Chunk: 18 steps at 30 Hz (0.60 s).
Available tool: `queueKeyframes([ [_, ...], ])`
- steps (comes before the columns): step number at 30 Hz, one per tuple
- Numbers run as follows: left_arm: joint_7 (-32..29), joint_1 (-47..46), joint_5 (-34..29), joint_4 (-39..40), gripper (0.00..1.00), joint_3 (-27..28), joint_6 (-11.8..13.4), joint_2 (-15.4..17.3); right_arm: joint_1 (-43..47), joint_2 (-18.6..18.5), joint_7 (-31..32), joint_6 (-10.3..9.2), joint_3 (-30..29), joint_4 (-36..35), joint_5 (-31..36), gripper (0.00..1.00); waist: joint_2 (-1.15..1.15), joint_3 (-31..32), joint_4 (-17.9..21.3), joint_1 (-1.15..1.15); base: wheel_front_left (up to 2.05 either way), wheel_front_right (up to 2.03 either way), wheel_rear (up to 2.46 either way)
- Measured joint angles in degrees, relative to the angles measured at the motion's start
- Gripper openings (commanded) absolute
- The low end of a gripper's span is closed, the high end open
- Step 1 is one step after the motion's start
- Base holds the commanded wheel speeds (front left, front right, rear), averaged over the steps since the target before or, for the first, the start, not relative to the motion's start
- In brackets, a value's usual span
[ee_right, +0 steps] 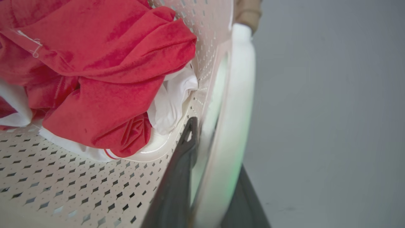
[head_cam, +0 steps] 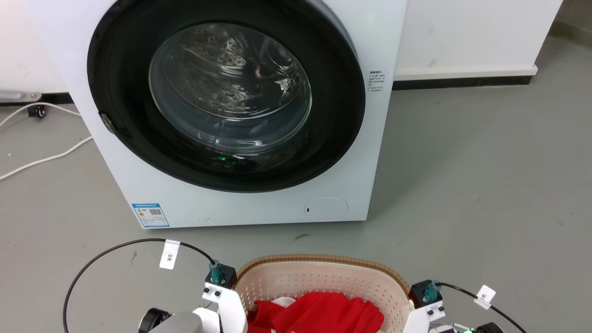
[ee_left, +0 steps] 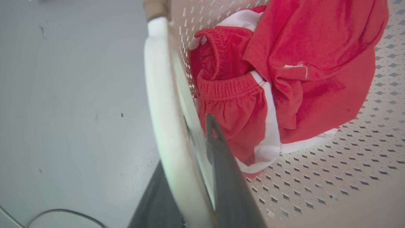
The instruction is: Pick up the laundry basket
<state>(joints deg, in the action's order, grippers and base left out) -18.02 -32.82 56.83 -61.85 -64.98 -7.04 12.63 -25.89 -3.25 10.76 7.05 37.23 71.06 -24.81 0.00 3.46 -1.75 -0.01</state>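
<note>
Washing machine point(head_cam: 240, 115) up front, with the laundry basket point(head_cam: 323, 259) just before it, between our arms, red clothes point(head_cam: 319, 317) inside. We reckon the grab's done: left gripper point(ee_left: 185, 142) pinches the left handle point(ee_left: 161, 95), right gripper point(ee_right: 216, 144) the right handle point(ee_right: 240, 79), fingers pointing down. Next we'd lift both sides evenly.

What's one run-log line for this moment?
left tool: shut on left handle; right tool: shut on right handle; laundry basket: red clothes inside

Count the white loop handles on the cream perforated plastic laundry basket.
2: left handle on the basket's left side, between the left hand's fingers; right handle opposite, between the right hand's fingers.
</note>
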Motion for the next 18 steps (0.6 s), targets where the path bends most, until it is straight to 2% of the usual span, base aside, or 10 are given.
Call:
queueKeyframes([
  [8, -2.5, -0.7, 3.0, 0.5, 0.0, -3.4, 0.0, 0.6, 0.0, -0.1, 2.7, 0.0, 3.3, 0.1, -3.7, 0.0, 0.0, 1.7, 0.0, 0.0, 0.0, 0.0, 0.0],
  [18, -3.0, -2.4, 5.6, 0.6, 0.0, -6.3, 0.0, 1.0, -1.5, -0.2, 2.9, -0.01, 6.3, 0.9, -7.7, 0.0, 0.0, 1.6, 0.4, 0.01, 0.0, 0.0, 0.0],
])
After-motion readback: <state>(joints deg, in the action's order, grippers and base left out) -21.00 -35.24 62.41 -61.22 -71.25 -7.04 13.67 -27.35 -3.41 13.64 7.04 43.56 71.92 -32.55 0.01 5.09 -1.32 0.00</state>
